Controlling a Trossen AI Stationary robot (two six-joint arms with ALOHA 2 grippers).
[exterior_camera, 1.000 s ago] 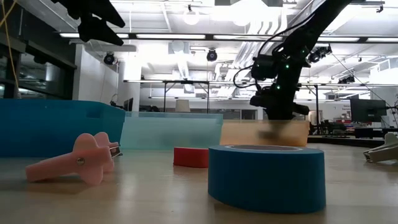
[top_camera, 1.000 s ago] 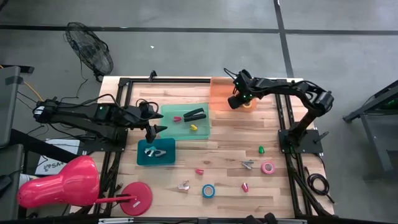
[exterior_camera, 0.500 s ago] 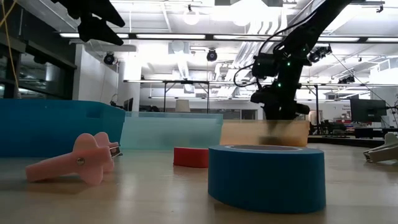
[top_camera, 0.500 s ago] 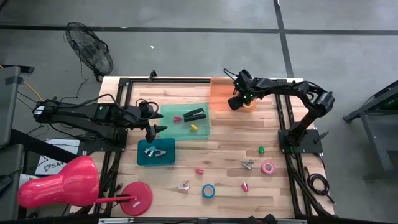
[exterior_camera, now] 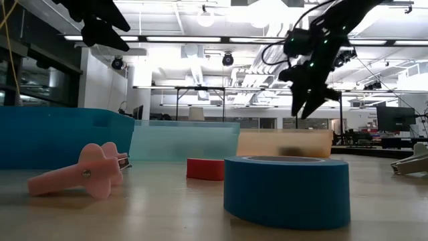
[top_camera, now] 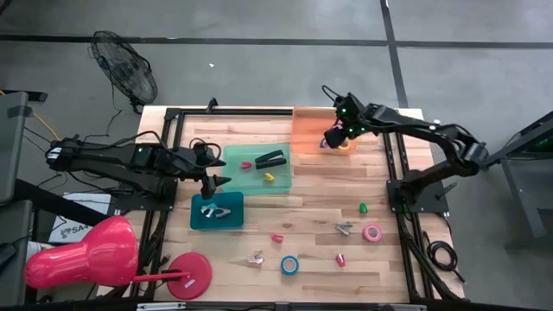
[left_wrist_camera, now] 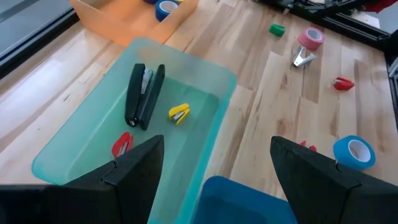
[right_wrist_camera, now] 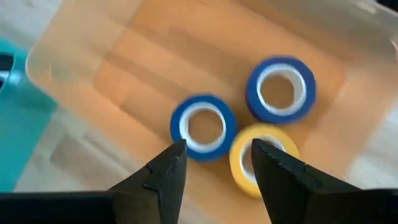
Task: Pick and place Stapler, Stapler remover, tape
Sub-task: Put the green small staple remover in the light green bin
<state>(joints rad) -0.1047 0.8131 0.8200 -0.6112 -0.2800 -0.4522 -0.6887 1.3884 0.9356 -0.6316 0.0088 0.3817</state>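
The right jaws are released and empty, raised above the orange bin. Three tape rolls lie in it directly beneath them. Two further rolls, pink and blue, remain on the bench, well apart from the jaws. A descent from this position risks striking the stored rolls or the bin wall. The left jaws are spread, above the green tray holding the stapler.

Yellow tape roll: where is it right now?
The yellow tape roll lies in the orange tray at the table's far right, touching two blue rolls, directly below the open right gripper.
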